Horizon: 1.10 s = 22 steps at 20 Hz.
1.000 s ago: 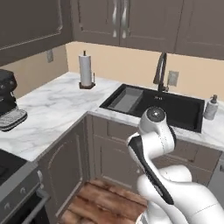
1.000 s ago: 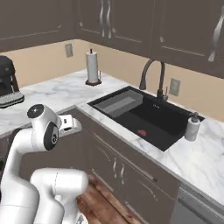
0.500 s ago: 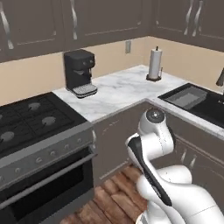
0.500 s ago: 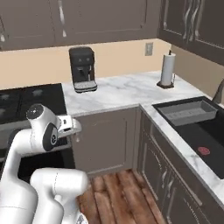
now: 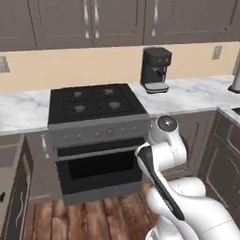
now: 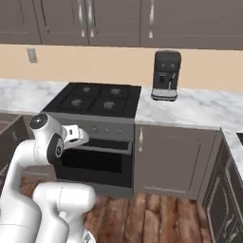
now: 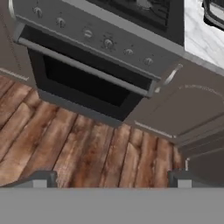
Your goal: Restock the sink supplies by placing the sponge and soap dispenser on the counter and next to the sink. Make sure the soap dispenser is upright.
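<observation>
Beside the stove (image 5: 96, 105), a coffee machine (image 5: 156, 69) stands on the marble countertop (image 6: 190, 110); hand view adds wooden floor (image 7: 78, 148) below released, empty fingers (image 7: 41, 178).

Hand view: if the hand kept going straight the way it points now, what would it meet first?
Probably the wooden floor in front of the oven door. The open hand points down at the planks, and nothing lies between its fingertips and them. Depth is hard to judge.
</observation>
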Tool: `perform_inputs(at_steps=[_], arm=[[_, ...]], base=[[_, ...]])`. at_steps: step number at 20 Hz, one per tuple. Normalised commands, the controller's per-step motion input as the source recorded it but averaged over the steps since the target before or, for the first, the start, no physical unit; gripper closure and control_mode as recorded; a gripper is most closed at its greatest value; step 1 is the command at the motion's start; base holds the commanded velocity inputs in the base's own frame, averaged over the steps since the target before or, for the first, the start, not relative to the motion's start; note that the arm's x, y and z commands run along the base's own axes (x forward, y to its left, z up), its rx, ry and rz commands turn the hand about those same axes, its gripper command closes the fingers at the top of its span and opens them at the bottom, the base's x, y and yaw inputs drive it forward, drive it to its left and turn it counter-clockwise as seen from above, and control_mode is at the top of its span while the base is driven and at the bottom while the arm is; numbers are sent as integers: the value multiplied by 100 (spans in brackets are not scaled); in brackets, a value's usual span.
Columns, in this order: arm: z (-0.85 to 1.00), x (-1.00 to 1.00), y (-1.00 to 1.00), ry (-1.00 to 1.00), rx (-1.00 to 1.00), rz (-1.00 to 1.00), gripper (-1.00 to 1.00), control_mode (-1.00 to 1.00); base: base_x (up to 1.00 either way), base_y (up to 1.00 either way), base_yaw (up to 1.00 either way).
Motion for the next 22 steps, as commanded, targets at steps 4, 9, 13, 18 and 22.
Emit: perform_inputs(at_steps=[4, 9, 13, 18, 22], arm=[[0, 0, 0, 0, 0, 0, -100, 100], [0, 0, 0, 0, 0, 0, -100, 100], [0, 0, 0, 0, 0, 0, -100, 100], [0, 0, 0, 0, 0, 0, -100, 100], [0, 0, 0, 0, 0, 0, -100, 100]], base=[[-14, 55, 69], [2, 57, 63], [28, 1, 48], [14, -23, 46], [0, -37, 47]])
